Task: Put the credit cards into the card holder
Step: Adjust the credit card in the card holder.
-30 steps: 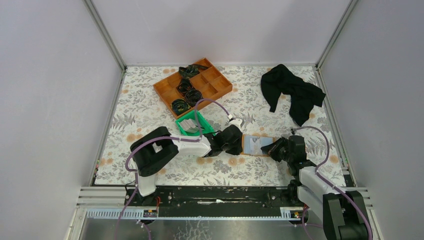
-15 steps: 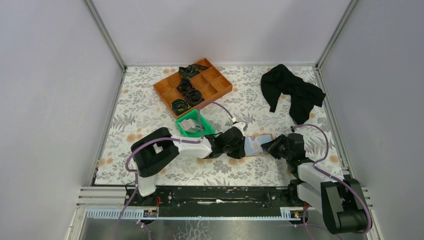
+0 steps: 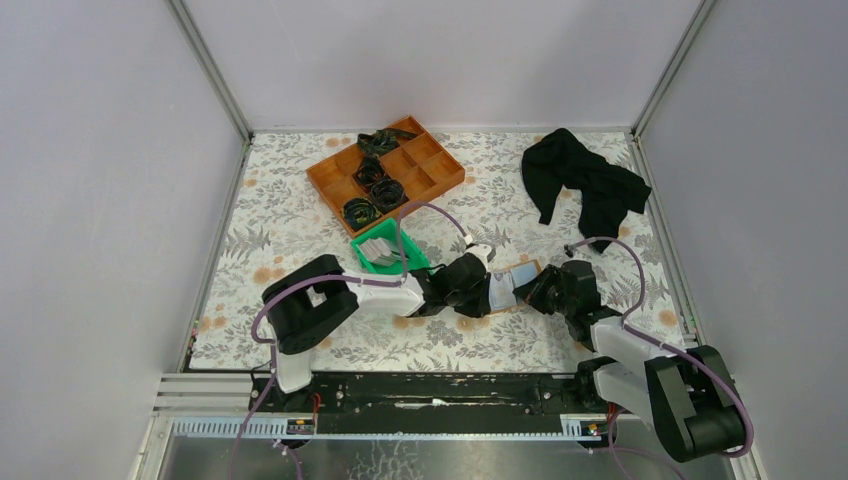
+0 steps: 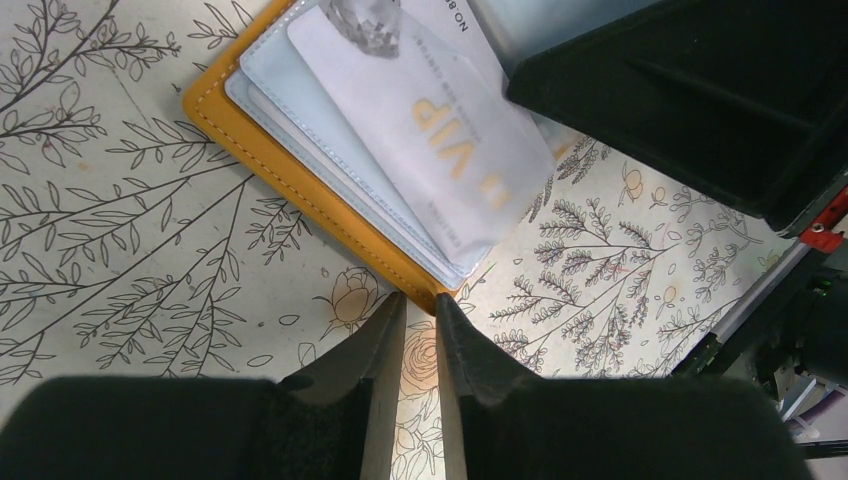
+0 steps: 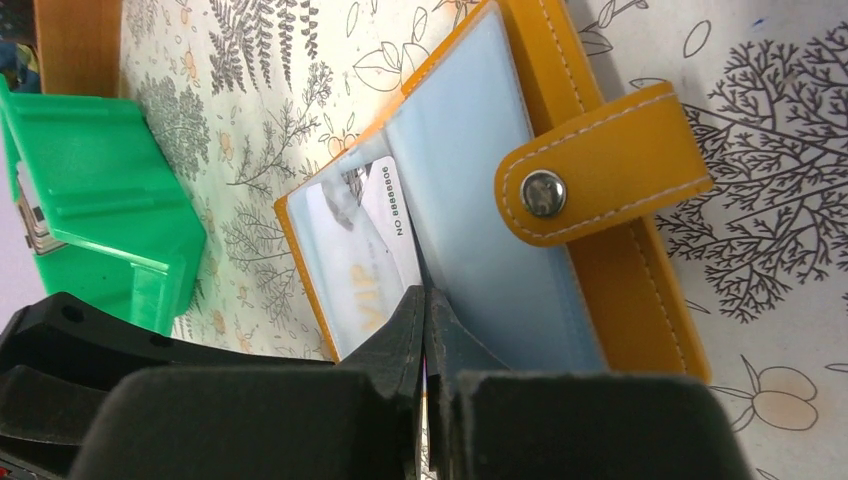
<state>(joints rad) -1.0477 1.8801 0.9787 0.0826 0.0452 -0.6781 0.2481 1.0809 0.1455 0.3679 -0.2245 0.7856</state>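
The orange card holder (image 3: 518, 280) lies open on the flowered table between my two grippers, its snap tab (image 5: 600, 180) folded over the pale blue sleeves. A whitish credit card (image 4: 440, 150) marked VIP sits in a clear sleeve on its left half (image 5: 355, 250). My left gripper (image 4: 420, 300) has its jaws nearly together, pinching the holder's near corner (image 4: 300, 170). My right gripper (image 5: 424, 295) is shut, tips pressed at the seam where the card's edge meets the blue sleeve. In the top view the left gripper (image 3: 490, 292) and right gripper (image 3: 532, 291) almost meet.
A green plastic bin (image 3: 385, 250) with more whitish cards (image 3: 376, 246) stands just behind the left gripper. An orange compartment tray (image 3: 440, 175) holding dark coiled items sits further back. A black cloth (image 3: 585, 180) lies at the back right.
My right gripper has slid left and slightly back toward the left gripper. Less of the open card holder shows between them now. The left arm has hardly moved.
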